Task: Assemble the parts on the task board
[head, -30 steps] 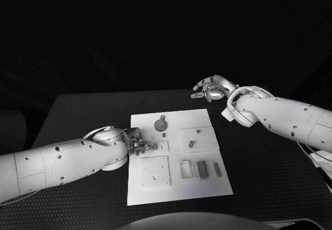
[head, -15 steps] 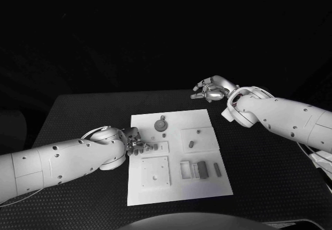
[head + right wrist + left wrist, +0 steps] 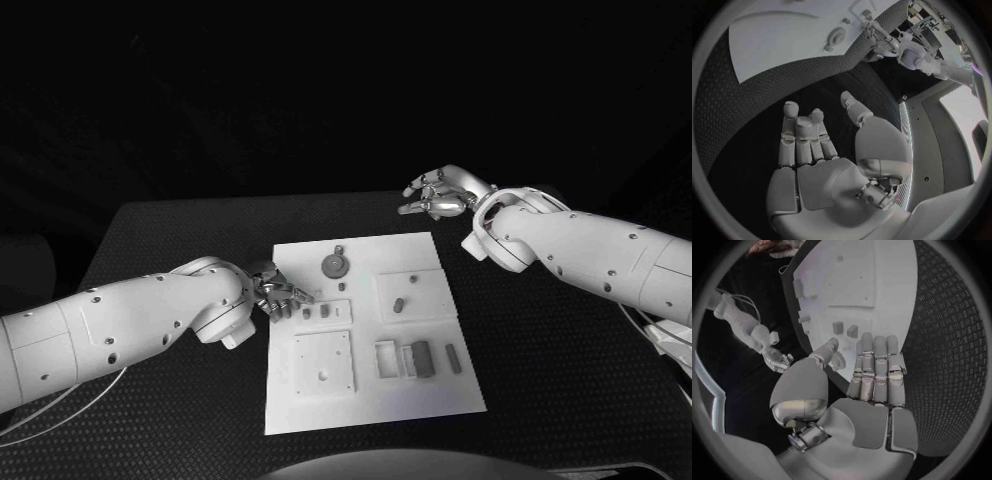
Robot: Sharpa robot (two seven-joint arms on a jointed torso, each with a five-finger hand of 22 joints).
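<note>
The white board (image 3: 368, 330) lies mid-table (image 3: 173, 230), small grey parts (image 3: 418, 357) scattered across it. The left hand (image 3: 278, 297) hovers at the board's left edge, fingers partly curled and close together, holding nothing. The right hand (image 3: 444, 190) hangs beyond the far right corner, fingers partly curled, empty.

The head camera looks obliquely down on the bench (image 3: 173, 230) and board (image 3: 368, 400). Each wrist camera sits close behind its own hand, facing along the fingers; all three share the board.
</note>
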